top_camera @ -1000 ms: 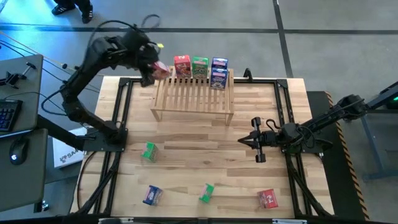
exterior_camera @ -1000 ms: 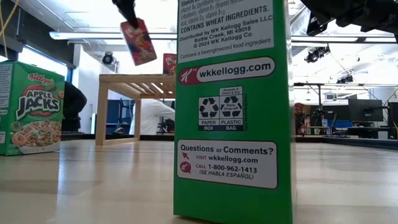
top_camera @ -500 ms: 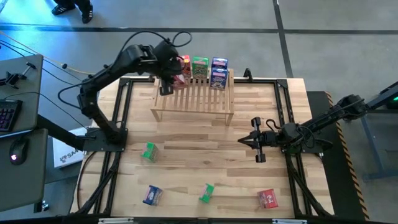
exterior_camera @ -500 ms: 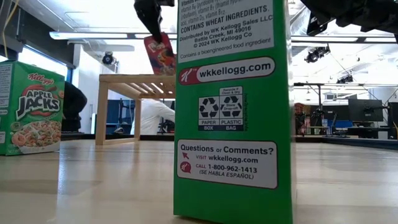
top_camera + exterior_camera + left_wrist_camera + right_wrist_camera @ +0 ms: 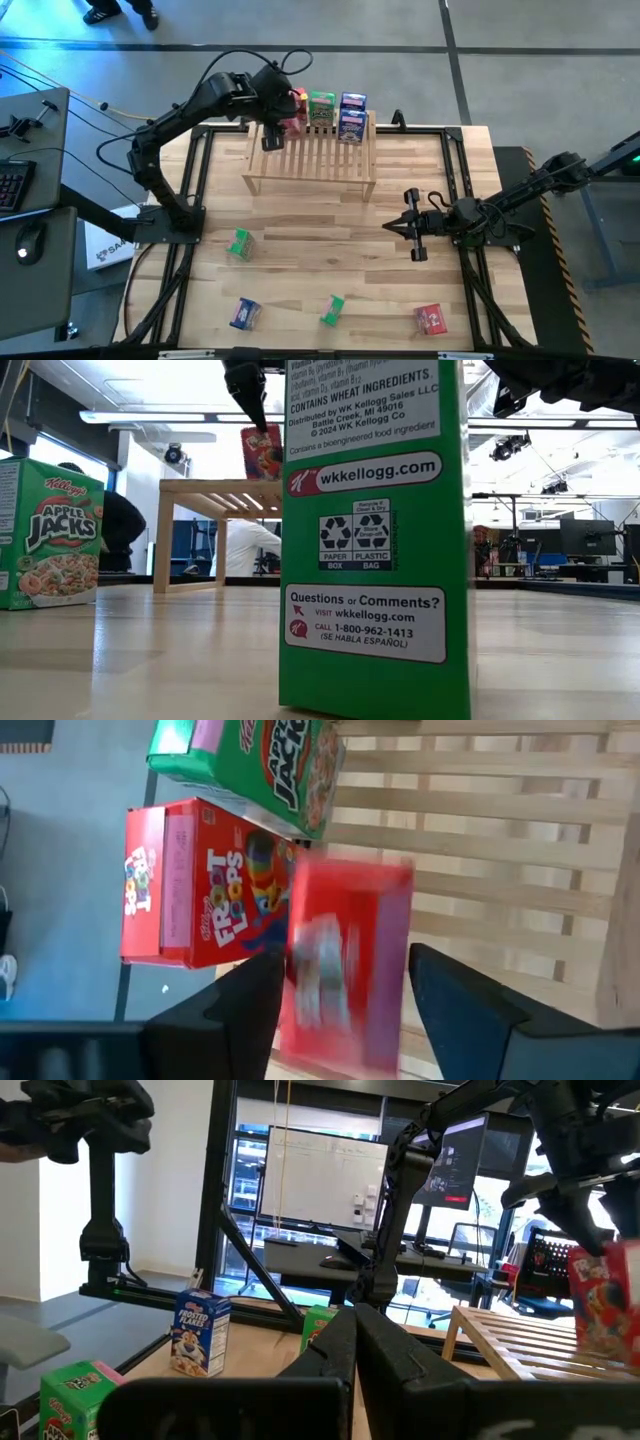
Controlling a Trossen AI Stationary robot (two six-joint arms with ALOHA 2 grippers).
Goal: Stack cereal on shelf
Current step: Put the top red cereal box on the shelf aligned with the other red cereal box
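From table height, my left gripper [image 5: 247, 395] comes down from above, its dark fingers [image 5: 250, 405] just over a red cereal box [image 5: 262, 453] that stands upright on the light-wood shelf [image 5: 200, 487]. I cannot tell whether the fingers touch the box. Nearest the lens, the back of a green cereal box [image 5: 375, 540] fills the centre. A second green Apple Jacks box [image 5: 50, 532] stands off to the side. A person [image 5: 118, 530] shows beyond the table [image 5: 180, 660].

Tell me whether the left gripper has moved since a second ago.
Yes. In the high view the left gripper went from left of the shelf to over its left end, beside the standing red box.
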